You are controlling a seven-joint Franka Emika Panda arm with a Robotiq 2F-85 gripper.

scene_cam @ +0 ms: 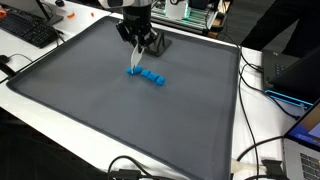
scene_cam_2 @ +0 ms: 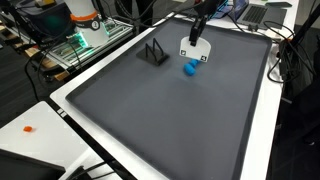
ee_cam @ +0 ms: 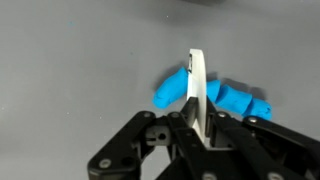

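Observation:
My gripper [ee_cam: 197,118] is shut on a thin white flat card [ee_cam: 196,85], held on edge. In an exterior view the gripper [scene_cam: 137,45] hangs just above a row of blue blocks [scene_cam: 150,77] on the grey mat [scene_cam: 90,90], with the white card [scene_cam: 135,60] pointing down at the row's left end. In the wrist view the blue blocks [ee_cam: 232,97] lie right behind the card. In the second exterior view the gripper [scene_cam_2: 197,30] holds the card [scene_cam_2: 193,48] beside the blue blocks [scene_cam_2: 190,68].
A small black folded stand [scene_cam_2: 153,52] sits on the mat near the gripper; it also shows in an exterior view [scene_cam: 156,44]. A keyboard [scene_cam: 28,30], a laptop [scene_cam: 295,75] and cables [scene_cam: 255,150] lie around the mat's white border.

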